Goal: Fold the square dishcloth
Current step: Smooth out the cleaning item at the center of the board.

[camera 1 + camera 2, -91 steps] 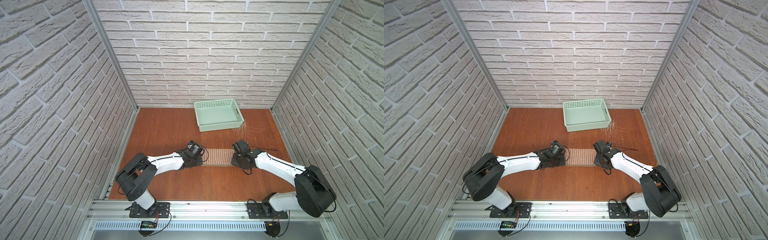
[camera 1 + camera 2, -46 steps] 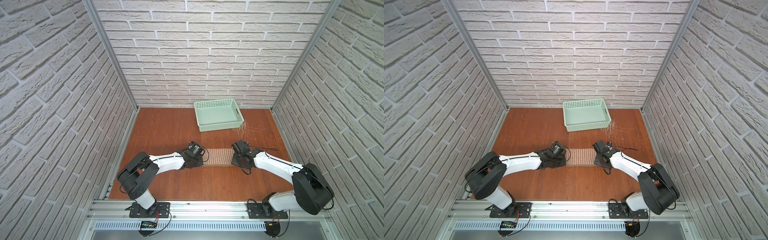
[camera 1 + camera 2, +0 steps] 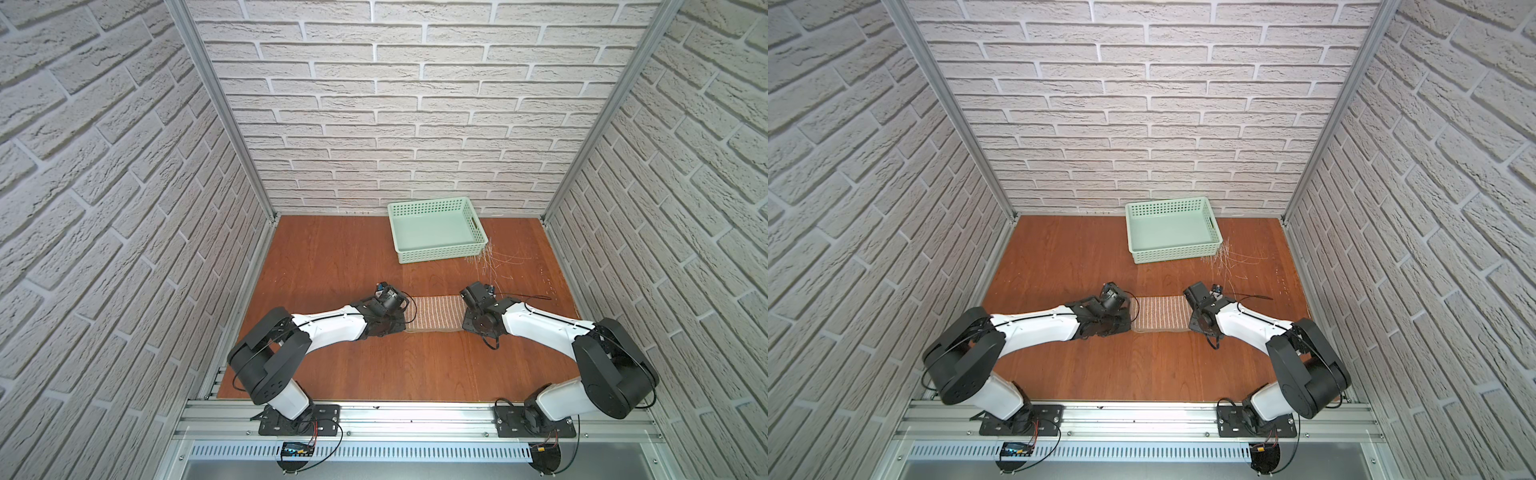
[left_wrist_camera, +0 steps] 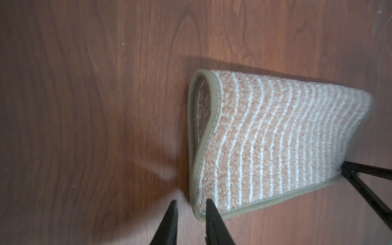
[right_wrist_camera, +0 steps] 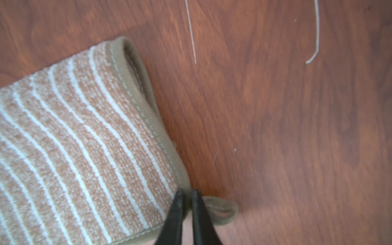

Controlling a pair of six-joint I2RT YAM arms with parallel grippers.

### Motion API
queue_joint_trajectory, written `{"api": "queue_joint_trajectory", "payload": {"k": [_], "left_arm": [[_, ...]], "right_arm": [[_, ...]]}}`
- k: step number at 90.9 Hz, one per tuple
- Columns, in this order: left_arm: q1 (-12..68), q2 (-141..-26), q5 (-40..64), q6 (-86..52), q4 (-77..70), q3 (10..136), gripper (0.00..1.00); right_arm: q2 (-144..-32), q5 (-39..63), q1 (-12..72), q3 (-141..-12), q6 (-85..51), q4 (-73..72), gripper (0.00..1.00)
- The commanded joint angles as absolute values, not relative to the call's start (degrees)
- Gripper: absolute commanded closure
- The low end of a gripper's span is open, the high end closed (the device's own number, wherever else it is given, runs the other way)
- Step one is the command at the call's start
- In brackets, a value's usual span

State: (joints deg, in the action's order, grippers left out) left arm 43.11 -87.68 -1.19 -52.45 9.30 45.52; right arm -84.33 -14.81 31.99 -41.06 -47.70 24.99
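The square dishcloth [image 3: 434, 312] lies folded over, well apart from the basket [image 3: 440, 254], on its robot side. Left gripper [image 4: 191, 203]: jaws apart, corner hem [image 4: 192, 169] loose btwn tips. Right gripper [image 5: 188, 192]: nearly together at hem by loop [image 5: 222, 210]; grip can't be told. Cloth prob. light, floppy; pinch hem corners.

A mint-green perforated basket [image 3: 440, 254] [image 3: 1177, 254] is set on the reddish-brown wooden tabletop [image 3: 332, 270] [image 3: 1059, 266], close to the back wall. Thin pale strands [image 3: 494, 262] [image 3: 1229, 259] [image 5: 192, 31] are scattered on the tabletop just beside the basket's near right corner. The tabletop is enclosed by white brick-patterned walls [image 3: 395, 124], and an aluminium rail [image 3: 415, 419] is mounted along its near edge.
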Motion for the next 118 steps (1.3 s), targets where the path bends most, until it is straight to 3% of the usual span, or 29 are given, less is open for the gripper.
{"api": "queue_joint_trajectory", "payload": {"k": [1,12,27,60,118], "left_arm": [[43.46,-82.37,-3.71,-52.91,11.85,45.78,0.73],[43.52,-79.07,-5.22,-52.61,14.20,48.15,0.71],[43.38,-79.42,-8.33,-51.35,14.63,51.99,0.71],[40.99,-95.12,-5.14,-49.86,9.56,60.44,0.75],[36.02,-111.35,-0.65,-50.51,6.18,63.57,0.80]], "right_arm": [[-81.06,-17.43,32.43,-41.70,-45.76,29.72,0.78],[-77.90,-19.91,32.43,-44.87,-44.24,33.65,0.69],[-77.12,-22.47,32.34,-49.28,-42.07,35.29,0.67],[-87.40,-20.60,31.95,-57.56,-39.42,30.95,0.80],[-102.62,-17.11,27.54,-58.67,-38.60,23.24,0.84]]}}
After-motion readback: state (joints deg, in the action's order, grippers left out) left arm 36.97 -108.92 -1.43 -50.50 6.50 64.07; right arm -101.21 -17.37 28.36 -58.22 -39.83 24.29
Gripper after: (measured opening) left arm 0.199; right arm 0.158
